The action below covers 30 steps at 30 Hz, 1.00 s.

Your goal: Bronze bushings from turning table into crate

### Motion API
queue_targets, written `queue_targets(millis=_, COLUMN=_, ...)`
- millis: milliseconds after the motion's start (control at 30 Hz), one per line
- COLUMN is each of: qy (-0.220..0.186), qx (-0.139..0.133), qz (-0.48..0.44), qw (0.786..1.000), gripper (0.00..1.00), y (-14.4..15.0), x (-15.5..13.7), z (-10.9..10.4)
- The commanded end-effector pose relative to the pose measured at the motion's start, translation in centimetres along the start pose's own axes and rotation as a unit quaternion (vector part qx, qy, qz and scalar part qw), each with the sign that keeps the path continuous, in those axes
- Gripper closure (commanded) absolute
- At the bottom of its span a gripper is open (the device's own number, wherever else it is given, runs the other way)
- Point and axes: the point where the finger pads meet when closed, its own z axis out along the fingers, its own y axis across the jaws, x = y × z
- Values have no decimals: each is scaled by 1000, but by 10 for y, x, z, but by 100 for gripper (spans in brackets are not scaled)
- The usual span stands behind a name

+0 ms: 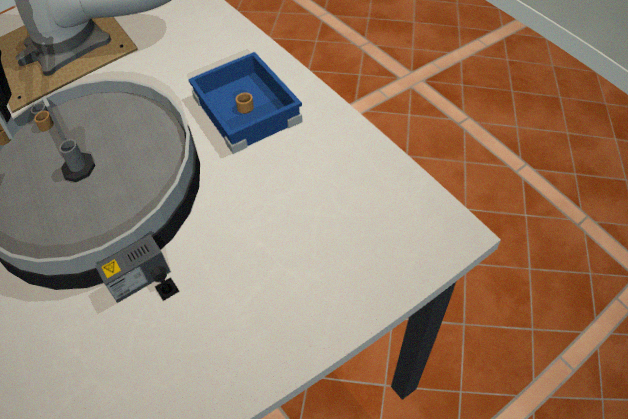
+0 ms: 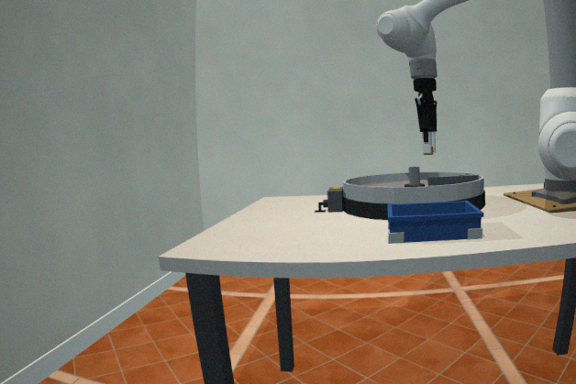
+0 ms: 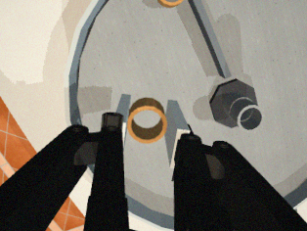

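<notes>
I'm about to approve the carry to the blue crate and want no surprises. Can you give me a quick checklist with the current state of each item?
1. Gripper shut on the bronze ring-shaped bushing: ok, the ring sits between the fingers.
2. Held bushing lifted off the round grey turning table: ok, the exterior view shows a gap above the rim.
3. Blue rectangular plastic crate has room: ok, only one bronze bushing in the crate stands near its middle.
4. Bronze left on the table: not ok, another bronze bushing on the table waits near the far rim.
5. Steel bushing beside it untouched: ok.
6. Grip firmness for the carry: cannot tell.
</notes>
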Motion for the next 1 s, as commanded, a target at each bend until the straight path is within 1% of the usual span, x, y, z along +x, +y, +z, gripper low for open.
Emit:
queue_targets(millis=0, qy=0, qx=0, qz=0, qw=1000, gripper=100, y=11, x=6, z=0)
queue_targets(millis=133, qy=0, qx=0, qz=0, qw=1000, gripper=100, y=34, x=20, z=0)
queue_targets(millis=267, qy=0, qx=0, qz=0, qw=1000, gripper=100, y=63, x=37, z=0)
queue_targets(millis=333, qy=0, qx=0, qz=0, qw=1000, gripper=100, y=63, x=37, z=0)
queue_targets(millis=833, qy=0, qx=0, qz=0, qw=1000, gripper=100, y=201, x=117, z=0)
queue_targets(millis=900, qy=0, qx=0, qz=0, qw=1000, gripper=100, y=201, x=117, z=0)
queue_targets(millis=967, qy=0, qx=0, qz=0, qw=1000, gripper=100, y=220, x=128, z=0)
